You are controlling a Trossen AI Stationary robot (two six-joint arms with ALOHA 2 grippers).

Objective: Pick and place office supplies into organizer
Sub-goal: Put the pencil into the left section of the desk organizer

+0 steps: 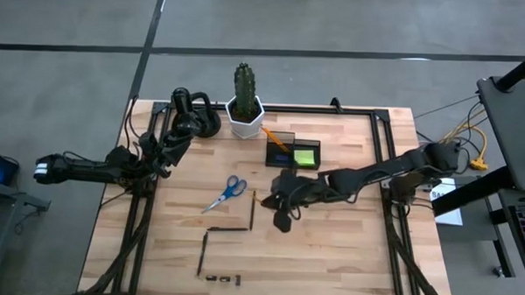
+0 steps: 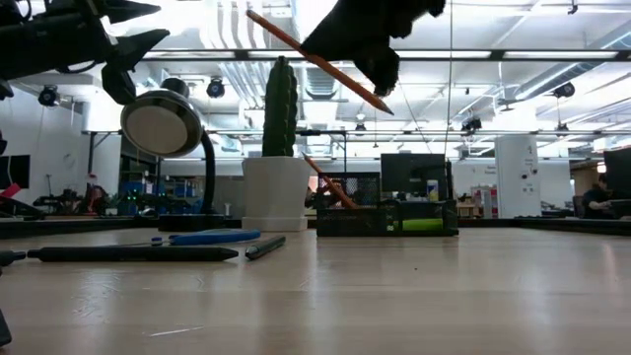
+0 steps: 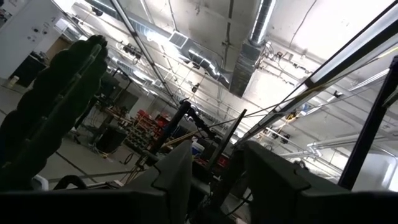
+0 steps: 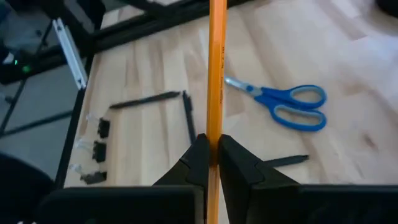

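Note:
My right gripper hangs over the middle of the table, shut on an orange pencil. Behind it the dark organizer stands on the table with a lime-green pad and another orange pencil leaning in it. Blue-handled scissors, dark pens and small black clips lie flat on the wood. My left gripper waits open at the table's left edge, pointing upward. My right gripper pinches the pencil's shaft between its two fingers, which lie across it. The fingers slant down from the table's right side. The pencil is lifted clear of the table and tilted, its dark point the lower end.
A white pot with a cactus stands at the back, left of the organizer. A black rounded gadget on a curved stem sits beside it. A dark metal frame runs along the table's edges. Bare wood lies at the right front.

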